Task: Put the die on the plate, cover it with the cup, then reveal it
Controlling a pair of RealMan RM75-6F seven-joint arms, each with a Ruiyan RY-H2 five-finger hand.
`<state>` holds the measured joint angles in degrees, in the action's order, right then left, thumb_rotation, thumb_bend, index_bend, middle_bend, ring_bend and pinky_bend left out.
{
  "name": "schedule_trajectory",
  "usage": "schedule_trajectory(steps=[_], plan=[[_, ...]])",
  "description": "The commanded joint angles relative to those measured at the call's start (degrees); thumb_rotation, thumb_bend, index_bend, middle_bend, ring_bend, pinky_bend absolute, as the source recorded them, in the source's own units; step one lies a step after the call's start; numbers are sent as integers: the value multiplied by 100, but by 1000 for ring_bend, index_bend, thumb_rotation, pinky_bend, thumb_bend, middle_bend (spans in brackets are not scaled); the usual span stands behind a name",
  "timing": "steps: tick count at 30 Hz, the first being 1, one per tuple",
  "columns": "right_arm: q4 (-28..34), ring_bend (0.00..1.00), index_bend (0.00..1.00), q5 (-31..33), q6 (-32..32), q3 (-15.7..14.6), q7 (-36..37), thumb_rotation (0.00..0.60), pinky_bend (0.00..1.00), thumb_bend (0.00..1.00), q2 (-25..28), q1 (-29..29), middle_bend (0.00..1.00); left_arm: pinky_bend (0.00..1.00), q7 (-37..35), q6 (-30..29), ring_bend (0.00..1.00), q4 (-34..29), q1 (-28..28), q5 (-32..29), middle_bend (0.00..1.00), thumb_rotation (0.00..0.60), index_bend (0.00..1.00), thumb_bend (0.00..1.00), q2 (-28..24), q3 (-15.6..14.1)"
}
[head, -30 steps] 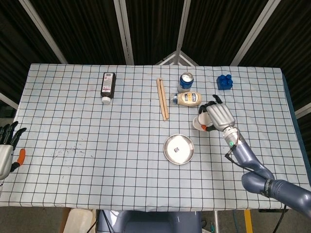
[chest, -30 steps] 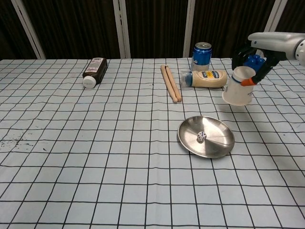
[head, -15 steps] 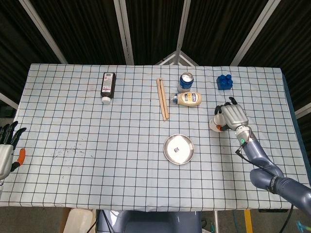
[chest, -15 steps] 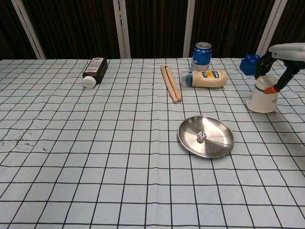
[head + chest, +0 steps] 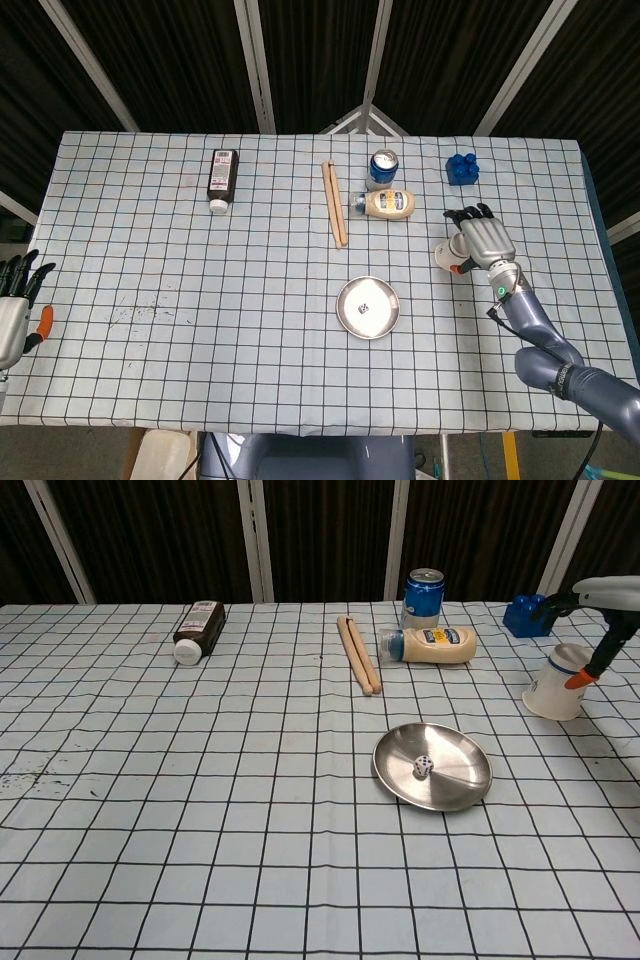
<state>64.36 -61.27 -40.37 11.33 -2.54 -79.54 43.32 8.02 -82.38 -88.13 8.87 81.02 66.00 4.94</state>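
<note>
Now the die (image 5: 423,766) lies bare on the plate (image 5: 463,780) mid-counter, while the right hand (image 5: 484,240) is letting go of the upturned cup (image 5: 556,683) near the right edge.

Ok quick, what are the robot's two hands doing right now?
Left hand: open, holding nothing, at the table's left edge.
Right hand: on the tilted cup; letting go of it.

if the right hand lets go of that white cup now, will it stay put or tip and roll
The cup sits upside down but tilted, one rim edge seemingly lifted, so it may rock flat or topple. It looks like thin, light paper, easily nudged by the right hand. Tapered, it would likely roll in a curve.
</note>
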Motion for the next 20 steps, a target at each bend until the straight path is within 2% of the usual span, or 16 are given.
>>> schedule_trajectory(steps=[1, 3, 5, 8, 11, 13, 16, 20], plan=[[270, 78, 72, 20, 23, -1, 31, 600, 0, 0, 202, -60, 128, 0, -1, 6, 0, 4, 4, 1, 0, 600, 142, 707, 2, 0], [442, 75, 61, -15, -71, 12, 55, 600, 0, 0, 315, -112, 123, 0, -6, 16, 0, 7, 8, 6, 0, 600, 142, 706, 3, -5], [864, 75, 59, -186, -418, 13, 103, 600, 0, 0, 551, -284, 122, 0, -18, 28, 0, 13, 16, 18, 0, 600, 142, 706, 3, -9], [1714, 80, 59, -625, -1352, -68, 199, 600, 0, 0, 962, -782, 122, 0, -60, 52, 0, 28, 28, 31, 0, 600, 142, 706, -1, -15], [2414, 85, 59, -1069, -2210, -331, 183, 600, 0, 0, 1302, -1350, 122, 0, -113, 76, 0, 23, 36, 51, 0, 600, 142, 706, -19, -27], [2828, 85, 80, -1406, -2918, -638, 91, 600, 0, 0, 1488, -1879, 122, 0, -175, 66, 0, 16, 39, 110, 0, 600, 142, 706, -37, -45], [2944, 103, 133, -1761, -3752, -1008, -67, 600, 0, 0, 1466, -2514, 135, 0, -252, 59, 0, -4, 31, 174, 0, 600, 142, 706, -65, -79], [2499, 136, 181, -2207, -4733, -1280, 72, 600, 0, 0, 1163, -3184, 171, 0, -335, 2, 0, -47, 2, 258, 0, 600, 141, 706, -103, -115]])
